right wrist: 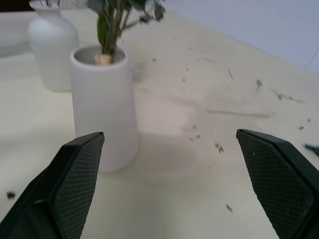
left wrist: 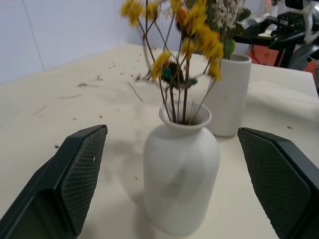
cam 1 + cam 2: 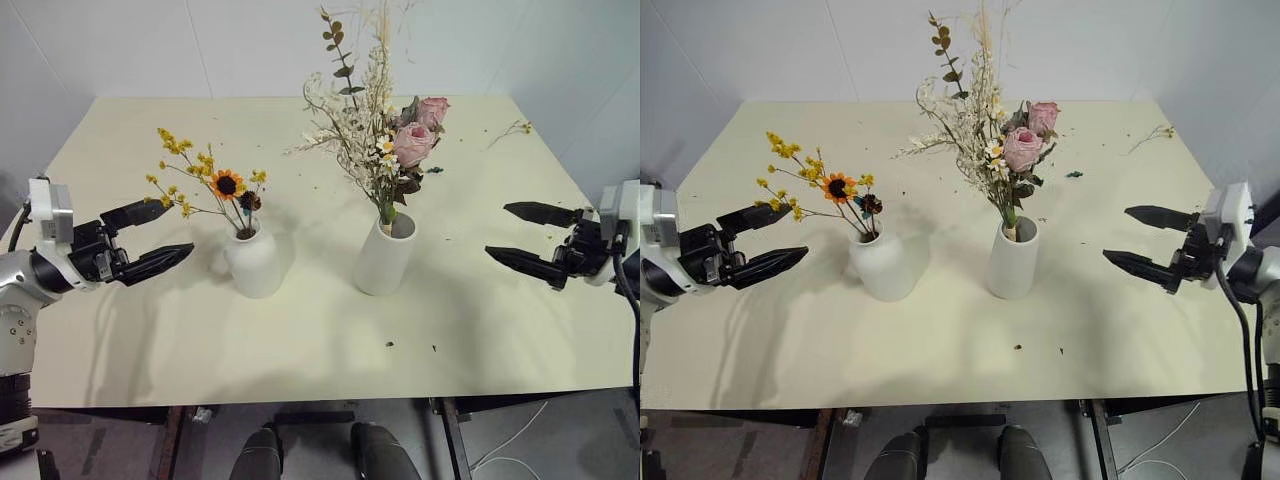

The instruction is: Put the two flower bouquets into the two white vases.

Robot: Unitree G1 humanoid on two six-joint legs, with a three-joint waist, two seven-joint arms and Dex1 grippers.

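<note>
The small bouquet (image 3: 208, 180) of yellow-orange blooms with a little sunflower stands in the short rounded white vase (image 3: 254, 262). The big bouquet (image 3: 385, 130) with pink roses, white sprigs and tall dried grass stands upright in the taller cylinder vase (image 3: 384, 254). My left gripper (image 3: 160, 240) hangs open a hand's width left of the rounded vase, pointing at it, nothing between its fingers. My right gripper (image 3: 515, 235) hangs open to the right of the cylinder vase, apart from it and empty. In the wrist views the rounded vase (image 2: 181, 179) and the cylinder vase (image 1: 103, 107) each sit ahead of wide-spread fingers.
Both vases stand near the middle of a cream table (image 3: 120, 330). A loose twig (image 3: 512, 130) lies at the far right, and petal crumbs (image 3: 410, 348) dot the top in front of the vases. White walls close in behind and at both sides.
</note>
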